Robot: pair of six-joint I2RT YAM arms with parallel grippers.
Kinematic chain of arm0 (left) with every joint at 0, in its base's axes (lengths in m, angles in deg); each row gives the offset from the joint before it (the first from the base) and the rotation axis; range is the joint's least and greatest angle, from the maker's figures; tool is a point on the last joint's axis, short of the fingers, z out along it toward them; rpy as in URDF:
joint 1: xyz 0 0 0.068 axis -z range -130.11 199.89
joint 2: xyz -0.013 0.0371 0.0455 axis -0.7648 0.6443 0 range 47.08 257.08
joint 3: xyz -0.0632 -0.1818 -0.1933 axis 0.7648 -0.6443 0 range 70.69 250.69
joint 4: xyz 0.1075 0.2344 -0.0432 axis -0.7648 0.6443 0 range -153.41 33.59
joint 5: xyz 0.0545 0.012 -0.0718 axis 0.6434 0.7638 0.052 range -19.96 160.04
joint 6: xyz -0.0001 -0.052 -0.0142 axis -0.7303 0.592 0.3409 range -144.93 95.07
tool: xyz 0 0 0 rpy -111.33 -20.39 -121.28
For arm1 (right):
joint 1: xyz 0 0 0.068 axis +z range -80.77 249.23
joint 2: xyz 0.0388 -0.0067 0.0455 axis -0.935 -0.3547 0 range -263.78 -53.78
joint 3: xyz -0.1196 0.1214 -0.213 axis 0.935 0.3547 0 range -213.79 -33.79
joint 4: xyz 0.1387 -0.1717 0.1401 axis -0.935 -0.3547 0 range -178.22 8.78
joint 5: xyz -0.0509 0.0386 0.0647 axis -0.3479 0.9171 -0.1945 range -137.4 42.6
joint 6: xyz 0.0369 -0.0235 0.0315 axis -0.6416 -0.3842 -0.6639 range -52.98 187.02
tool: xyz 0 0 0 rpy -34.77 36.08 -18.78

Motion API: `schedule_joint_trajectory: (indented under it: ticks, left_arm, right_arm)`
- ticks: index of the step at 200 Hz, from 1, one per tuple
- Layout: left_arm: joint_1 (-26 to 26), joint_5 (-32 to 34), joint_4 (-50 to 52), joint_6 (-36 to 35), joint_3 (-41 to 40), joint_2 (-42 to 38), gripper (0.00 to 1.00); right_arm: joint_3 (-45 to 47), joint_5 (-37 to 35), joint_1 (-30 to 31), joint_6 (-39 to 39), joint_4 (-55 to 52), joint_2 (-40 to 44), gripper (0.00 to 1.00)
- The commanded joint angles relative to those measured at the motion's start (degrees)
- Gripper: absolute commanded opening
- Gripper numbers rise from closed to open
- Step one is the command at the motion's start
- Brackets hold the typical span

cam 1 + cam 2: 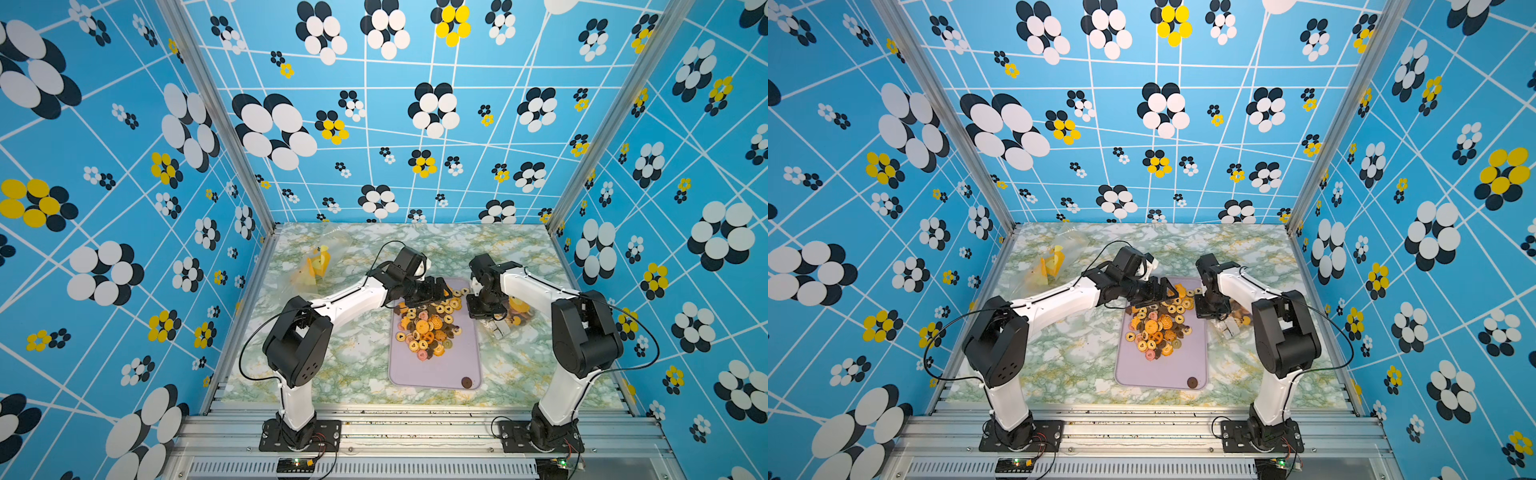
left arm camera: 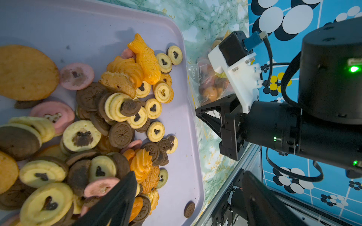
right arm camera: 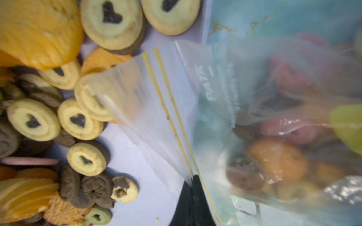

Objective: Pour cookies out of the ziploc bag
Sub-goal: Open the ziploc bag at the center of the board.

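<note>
Now, your one tray [image 1: 432, 374] holds a lone brown cookie [image 1: 466, 381] at 5 o'clock, then the cookies [image 1: 424, 332] in a heap, too many to count. At 2 o'clock the right gripper [image 3: 193, 185] pinches the ziploc bag [image 3: 254, 97], some cookies inside; the left gripper [image 1: 442, 291] gapes empty. Far off, a second bag [image 1: 316, 266] lies at 10 o'clock.

Top views bright, even, warped at edges; wrist views dimmer; ziploc bag [image 3: 274, 117] blurred, glary; cookies [image 2: 137, 117] sharp

We see the cookies [image 1: 428, 330] heaped on the lilac tray [image 1: 432, 372]: yellow with dark hearts, brown, pink, orange. The clear ziploc bag [image 3: 274, 97] lies beside it, mouth over the rim, some cookies inside.
</note>
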Motion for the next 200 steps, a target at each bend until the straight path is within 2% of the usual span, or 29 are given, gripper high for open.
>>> schedule_joint_trajectory:
  ticks: [1,37,68,200]
  left_arm:
    - [1.0,-0.1,-1.5,-0.3,0.7,1.3,0.86]
    - [1.9,-1.5,-3.9,-1.2,2.8,4.3,0.85]
    - [2.9,-2.6,-5.3,-2.1,4.4,7.1,0.77]
    - [6.7,-1.5,-5.5,-2.4,13.4,18.9,0.61]
  right_arm:
    - [0.0,3.5,-2.2,-0.4,1.2,2.1,0.0]
    - [0.1,11.8,-4.8,-0.5,1.7,3.4,0.0]
    - [0.5,15.8,-6.1,-1.1,2.0,4.0,0.0]
    - [1.3,20.3,-8.3,-2.7,2.5,4.7,0.0]
